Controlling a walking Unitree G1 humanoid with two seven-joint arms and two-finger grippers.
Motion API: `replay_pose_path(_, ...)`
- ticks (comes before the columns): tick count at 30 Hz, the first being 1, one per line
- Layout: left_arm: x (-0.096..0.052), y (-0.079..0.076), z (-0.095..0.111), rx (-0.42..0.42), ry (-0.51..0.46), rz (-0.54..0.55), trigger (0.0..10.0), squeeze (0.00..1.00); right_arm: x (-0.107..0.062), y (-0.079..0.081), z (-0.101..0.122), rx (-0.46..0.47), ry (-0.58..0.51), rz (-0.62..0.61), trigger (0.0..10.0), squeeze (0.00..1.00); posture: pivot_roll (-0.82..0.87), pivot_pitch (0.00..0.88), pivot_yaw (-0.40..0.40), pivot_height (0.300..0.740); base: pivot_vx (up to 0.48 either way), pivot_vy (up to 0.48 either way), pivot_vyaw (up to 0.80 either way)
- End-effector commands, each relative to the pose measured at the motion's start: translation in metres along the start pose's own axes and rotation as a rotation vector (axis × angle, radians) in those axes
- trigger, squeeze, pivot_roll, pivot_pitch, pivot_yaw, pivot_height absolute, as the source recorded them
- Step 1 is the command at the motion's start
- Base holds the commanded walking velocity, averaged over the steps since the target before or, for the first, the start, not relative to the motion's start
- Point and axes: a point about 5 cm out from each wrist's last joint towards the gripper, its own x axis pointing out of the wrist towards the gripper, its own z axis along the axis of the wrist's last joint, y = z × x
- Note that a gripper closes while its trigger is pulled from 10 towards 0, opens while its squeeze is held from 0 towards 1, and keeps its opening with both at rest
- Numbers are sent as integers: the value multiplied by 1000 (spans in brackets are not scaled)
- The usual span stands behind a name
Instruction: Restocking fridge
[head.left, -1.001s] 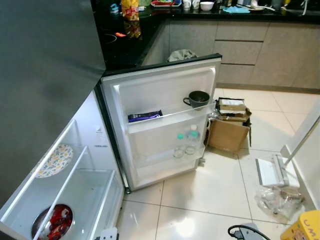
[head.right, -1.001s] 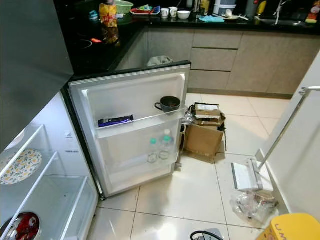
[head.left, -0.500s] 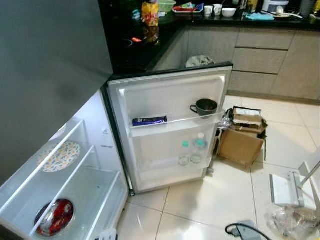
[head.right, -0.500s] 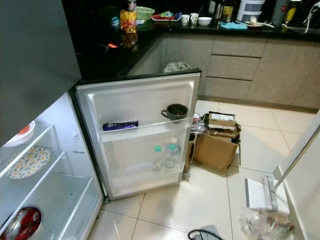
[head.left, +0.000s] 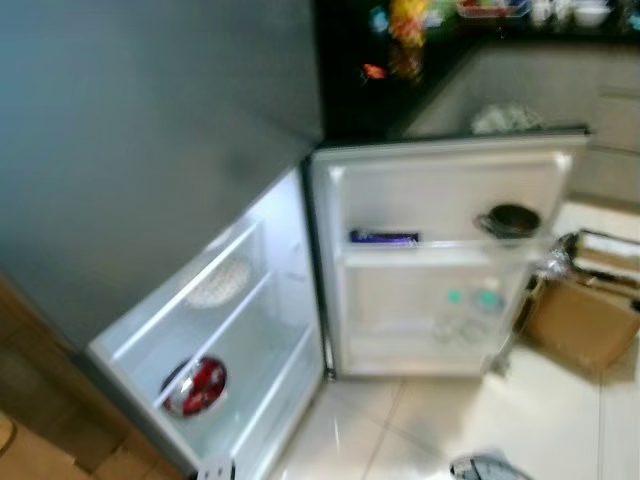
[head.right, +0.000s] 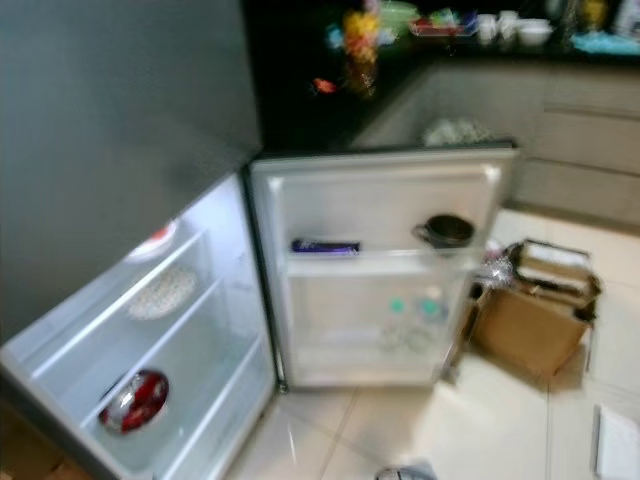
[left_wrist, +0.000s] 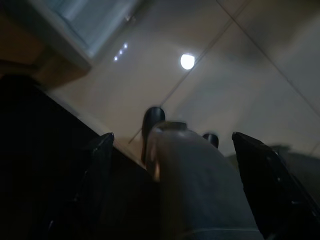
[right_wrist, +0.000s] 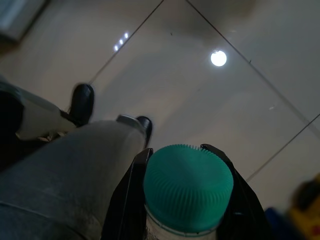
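Red bowl (head.left: 195, 386) on fridge shelf (head.left: 215, 335)

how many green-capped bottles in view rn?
3. Two stand side by side in the lower shelf of the open fridge door: one, another. A third is held in the right end effector. Blur may hide more.

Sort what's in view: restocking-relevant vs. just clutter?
Relevant:
- open silver fridge door, two clear bottles on its lower shelf
- white fridge interior shelves
- green-capped clear bottle in right gripper

Lying about:
- brown cardboard box on tiled floor
- black countertop clutter
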Motion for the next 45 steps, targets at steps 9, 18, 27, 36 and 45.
replay_pose_path(9,-2,0,-11,15,49,-37,10000,0,-1,-3,-4,-31,30,-63,10000,0,-119,0,28,740,0,-85,0)
replay_pose_path(18,-3,-1,-12,-7,50,-36,10000,0,-1,-4,-6,-33,36,-69,10000,0,-123,0,31,740,0,-417,0)
replay_pose_path(27,-2,-1,-8,-36,33,-27,10000,0,-1,-6,-5,-39,37,-80,10000,0,-124,0,31,740,0,0,0)
replay_pose_path(36,-1,-2,-6,-48,22,-34,10000,0,-1,-5,-7,-27,56,-82,10000,0,-125,0,33,740,0,0,-603)
replay_pose_path(45,-1,-3,-6,-45,16,-33,10000,0,-1,-5,-6,-29,46,-93,10000,0,-125,0,31,740,0,0,-344)
